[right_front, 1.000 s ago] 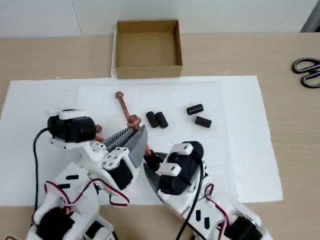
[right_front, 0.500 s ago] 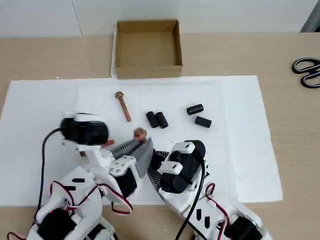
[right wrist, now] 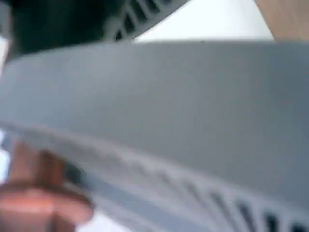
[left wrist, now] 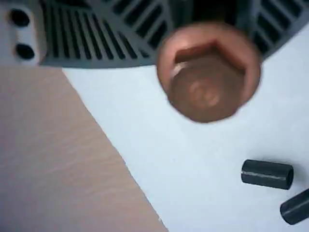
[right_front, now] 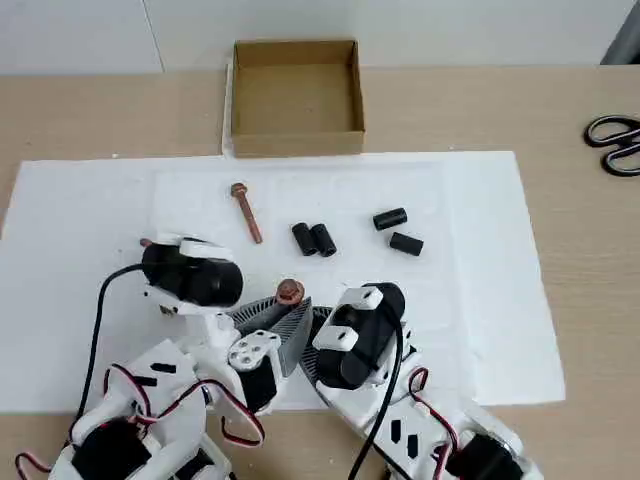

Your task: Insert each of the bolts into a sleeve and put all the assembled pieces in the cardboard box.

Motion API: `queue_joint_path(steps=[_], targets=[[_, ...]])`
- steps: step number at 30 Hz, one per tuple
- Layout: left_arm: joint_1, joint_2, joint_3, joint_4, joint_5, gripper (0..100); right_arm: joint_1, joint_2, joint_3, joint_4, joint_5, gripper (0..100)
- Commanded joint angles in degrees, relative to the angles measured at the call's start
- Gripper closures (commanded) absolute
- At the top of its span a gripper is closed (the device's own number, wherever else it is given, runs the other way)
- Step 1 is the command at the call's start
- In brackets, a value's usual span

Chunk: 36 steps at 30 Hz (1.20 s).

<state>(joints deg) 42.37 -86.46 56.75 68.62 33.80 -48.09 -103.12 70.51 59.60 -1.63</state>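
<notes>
Copper-coloured hex-head bolt [right_front: 290, 292] stands head-up, pinched tight in your left gripper [right_front: 289, 308], seemingly so a black cylindrical sleeve [right_front: 390, 218] can slide onto its shank.

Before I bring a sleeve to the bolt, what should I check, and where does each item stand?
1. Held bolt secure in the left gripper: ok, its head sits at the tip of the fingers.
2. Sleeves free to pick: ok, four lie loose on the white sheet.
3. Right gripper empty and ready: cannot tell, it is tucked close under the left arm.
4. Second bolt out of the way: ok, it lies apart from the sleeves.
5. Cardboard box ready: ok, open and empty.
</notes>
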Motion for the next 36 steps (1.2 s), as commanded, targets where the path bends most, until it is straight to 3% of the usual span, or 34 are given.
queue_joint_path(steps=[1,8,16,23,36], targets=[[4.31,0.35,1.27,0.35,-2.29,100,0.75,-0.57,-0.97,-2.24,0.44,99.5],[4.22,0.18,4.09,-1.14,-2.55,99,0.75,-0.57,-0.97,-2.24,0.44,99.5],[4.22,0.44,4.18,-0.79,-2.55,81,0.75,-0.57,-0.97,-2.24,0.44,99.5],[4.04,0.44,3.91,-1.14,-2.55,81,0.75,-0.57,-0.88,-2.24,0.44,99.5],[-7.30,0.53,0.92,-2.02,-11.69,81,0.75,-0.48,-0.62,-2.24,0.35,99.5]])
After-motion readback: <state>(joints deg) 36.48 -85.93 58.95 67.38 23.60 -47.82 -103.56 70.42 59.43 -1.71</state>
